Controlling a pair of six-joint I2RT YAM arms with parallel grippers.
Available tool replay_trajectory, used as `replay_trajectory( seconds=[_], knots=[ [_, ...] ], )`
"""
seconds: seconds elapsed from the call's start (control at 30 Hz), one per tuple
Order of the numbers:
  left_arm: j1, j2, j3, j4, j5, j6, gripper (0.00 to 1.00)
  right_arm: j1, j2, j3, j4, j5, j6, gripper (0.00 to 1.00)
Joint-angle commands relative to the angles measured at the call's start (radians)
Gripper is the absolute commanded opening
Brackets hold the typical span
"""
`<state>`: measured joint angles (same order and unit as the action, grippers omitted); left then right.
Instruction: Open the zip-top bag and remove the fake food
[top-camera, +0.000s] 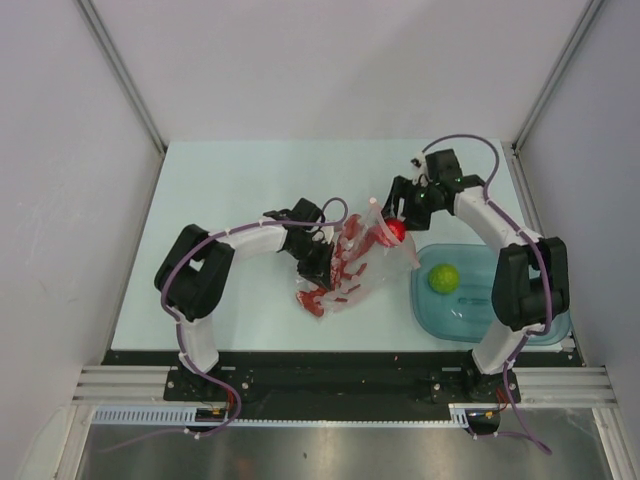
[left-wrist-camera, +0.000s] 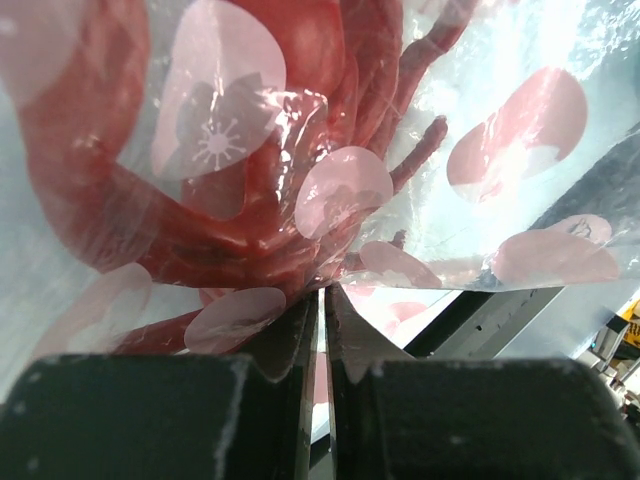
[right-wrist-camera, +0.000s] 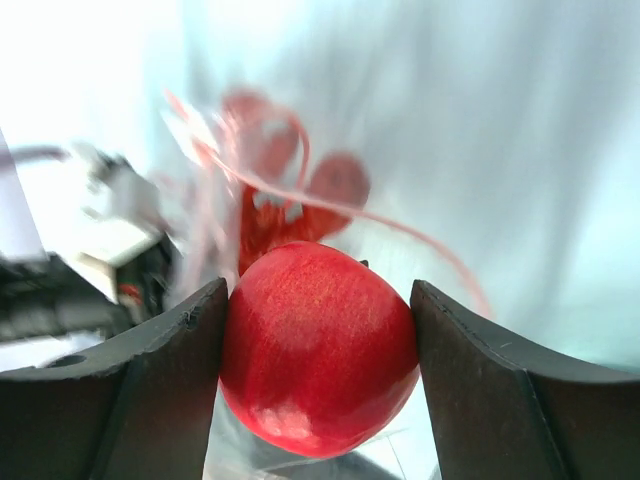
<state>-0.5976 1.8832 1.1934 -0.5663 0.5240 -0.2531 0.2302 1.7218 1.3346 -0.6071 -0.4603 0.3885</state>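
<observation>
1 table (top-camera: 250, 180). 1 teal tray (top-camera: 455, 315), at right. 1 zip-top bag (top-camera: 360, 262), mid-table, its film pinched in the narrow left gripper (left-wrist-camera: 322, 300). 1 red lobster (left-wrist-camera: 240, 230), inside the bag. 1 lime-green ball (top-camera: 443, 277), in the tray. 1 round red fruit (right-wrist-camera: 318, 370), clamped by the right gripper (right-wrist-camera: 318, 330) at the bag's far right corner.

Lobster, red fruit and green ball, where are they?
lobster (left-wrist-camera: 265, 235): left wrist view, on its red body.
red fruit (right-wrist-camera: 318, 345): right wrist view, middle of its skin.
green ball (top-camera: 443, 277): top view, its middle.
</observation>
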Motion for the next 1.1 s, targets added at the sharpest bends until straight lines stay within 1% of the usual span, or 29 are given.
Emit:
replay_trajectory(
  seconds=[0.0, 0.1, 0.17, 0.2, 0.27, 0.3, 0.47, 0.5, 0.53, 0.57, 0.63, 0.77, 0.9, 0.93, 0.97, 1.03, 1.07],
  knots=[
    [-0.001, -0.001, -0.034, 0.0, -0.074, 0.034, 0.11, -0.035, -0.064, 0.139, -0.103, 0.129, -0.048, 0.26],
    [-0.001, -0.004, -0.035, 0.0, -0.082, 0.035, 0.11, -0.055, -0.082, 0.204, -0.19, 0.221, -0.063, 0.26],
    [0.001, -0.003, -0.037, -0.001, -0.084, 0.038, 0.11, -0.066, -0.109, 0.206, -0.23, 0.32, -0.068, 0.26],
    [0.002, -0.001, -0.038, 0.0, -0.09, 0.043, 0.11, -0.074, -0.145, 0.201, -0.27, 0.395, -0.065, 0.26],
    [0.005, 0.001, -0.041, -0.003, -0.094, 0.046, 0.11, -0.104, -0.18, 0.161, -0.296, 0.449, -0.066, 0.26],
    [0.007, 0.001, -0.04, -0.006, -0.102, 0.048, 0.11, -0.114, -0.221, 0.144, -0.319, 0.518, -0.065, 0.27],
    [0.036, -0.007, -0.045, -0.024, -0.13, 0.064, 0.1, -0.218, -0.327, -0.012, -0.35, 0.636, -0.043, 0.27],
    [0.042, -0.009, -0.044, -0.039, -0.136, 0.069, 0.1, -0.223, -0.341, -0.035, -0.35, 0.644, -0.034, 0.28],
    [0.047, -0.009, -0.04, -0.044, -0.148, 0.074, 0.1, -0.276, -0.364, -0.063, -0.35, 0.646, -0.019, 0.28],
    [0.058, -0.016, -0.041, -0.052, -0.156, 0.08, 0.09, -0.293, -0.373, -0.104, -0.344, 0.641, -0.011, 0.3],
    [0.068, -0.027, -0.044, -0.061, -0.177, 0.084, 0.1, -0.327, -0.389, -0.147, -0.329, 0.624, 0.001, 0.31],
    [0.09, -0.036, -0.034, -0.086, -0.232, 0.106, 0.11, -0.403, -0.378, -0.218, -0.263, 0.611, 0.0, 0.31],
    [0.09, -0.071, -0.018, -0.112, -0.28, 0.13, 0.13, -0.436, -0.34, -0.284, -0.203, 0.595, -0.01, 0.32],
    [0.09, -0.078, -0.014, -0.116, -0.291, 0.136, 0.14, -0.437, -0.329, -0.291, -0.194, 0.598, -0.013, 0.34],
    [0.09, -0.087, -0.009, -0.119, -0.311, 0.144, 0.14, -0.44, -0.308, -0.301, -0.181, 0.598, -0.019, 0.39],
    [0.09, -0.114, -0.006, -0.129, -0.331, 0.155, 0.16, -0.443, -0.294, -0.325, -0.166, 0.601, -0.026, 0.44],
    [0.09, -0.127, -0.002, -0.13, -0.34, 0.156, 0.17, -0.443, -0.286, -0.331, -0.149, 0.594, -0.031, 0.54]
  ],
)
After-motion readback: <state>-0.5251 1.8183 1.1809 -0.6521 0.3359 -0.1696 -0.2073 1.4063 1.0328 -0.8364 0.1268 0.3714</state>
